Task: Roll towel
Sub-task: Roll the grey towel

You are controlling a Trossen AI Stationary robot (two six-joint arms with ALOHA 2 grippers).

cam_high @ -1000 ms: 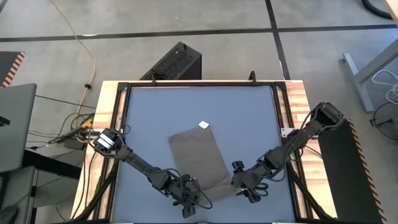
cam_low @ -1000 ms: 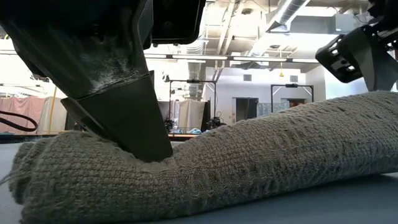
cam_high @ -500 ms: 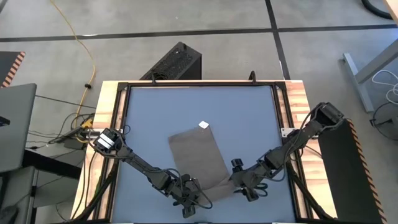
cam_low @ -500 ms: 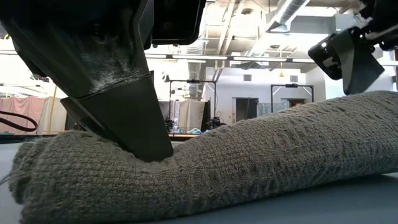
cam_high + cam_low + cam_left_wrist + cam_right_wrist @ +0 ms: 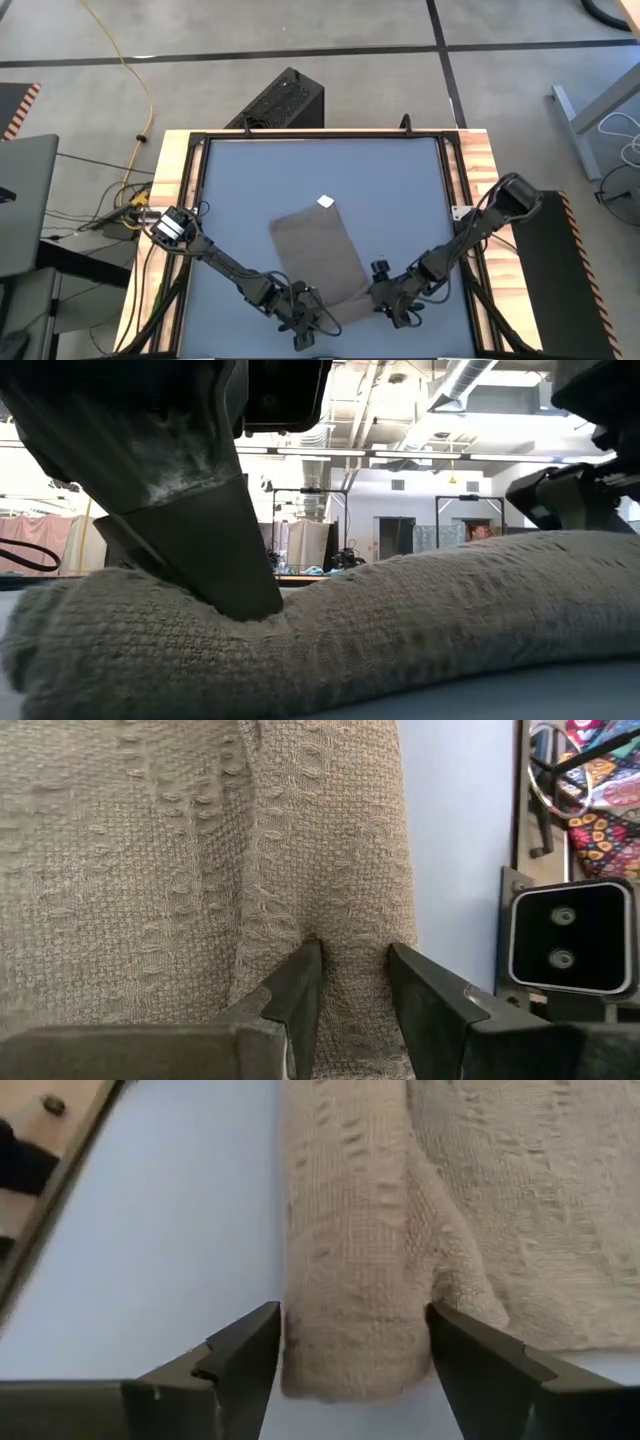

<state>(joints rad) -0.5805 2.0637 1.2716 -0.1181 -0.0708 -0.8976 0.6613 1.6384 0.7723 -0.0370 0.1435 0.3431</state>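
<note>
The taupe towel (image 5: 318, 250) lies flat on the blue table top, its white tag (image 5: 325, 201) at the far edge. Its near end is rolled into a thick roll (image 5: 400, 620) that rests on the table. My left gripper (image 5: 352, 995) is at the roll's left end, shut on it; it also shows in the high view (image 5: 303, 318). My right gripper (image 5: 350, 1365) is open at the roll's right end (image 5: 350, 1330), one finger on each side; it also shows in the high view (image 5: 388, 300). My left gripper pinches the roll near its left end (image 5: 350, 945) between its two fingers, which lie across the roll. The fingers slant down from the table's left near side. The cloth is dented in where they press (image 5: 250, 615), and the roll rests on the table. My right gripper: I cannot tell whether its fingers (image 5: 245, 1355) touch the roll.
The table's raised black frame (image 5: 455, 200) and wooden side strips (image 5: 170, 170) ring the blue surface. A camera block (image 5: 570, 935) stands at the table's near edge, close to the roll. The blue surface beyond the tag (image 5: 320, 165) is bare.
My right gripper has gone down and toward the table's left, onto the roll's right end, so that its fingers now stand on either side of it. My left gripper has kept its hold on the roll's left end.
</note>
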